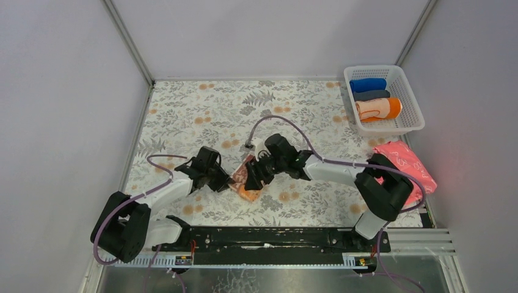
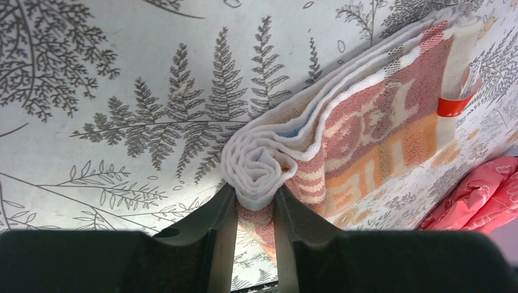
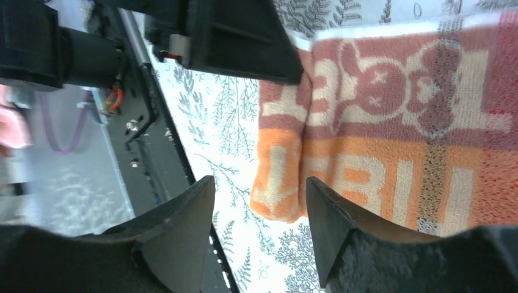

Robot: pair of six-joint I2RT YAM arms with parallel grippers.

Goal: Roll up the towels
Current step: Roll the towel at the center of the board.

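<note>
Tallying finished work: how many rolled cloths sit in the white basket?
3, side by side in the basket: blue roll farthest back, dark grey roll in the middle, orange-and-cream roll nearest. Others could hide underneath.

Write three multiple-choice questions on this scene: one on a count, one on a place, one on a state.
1. How many rolls lie in the basket? A) one B) two C) three
2. Where is the pink cloth? A) in the basket B) on the table beside the basket C) on an arm
3. The left end effector is: A) shut on the rolled end of the printed towel B) open over bare table C) holding the basket
Answers: 1 C: blue, grey and orange ones show. 2 B: it lies outside the rim. 3 A: its jaws squeeze the rolled end.
</note>
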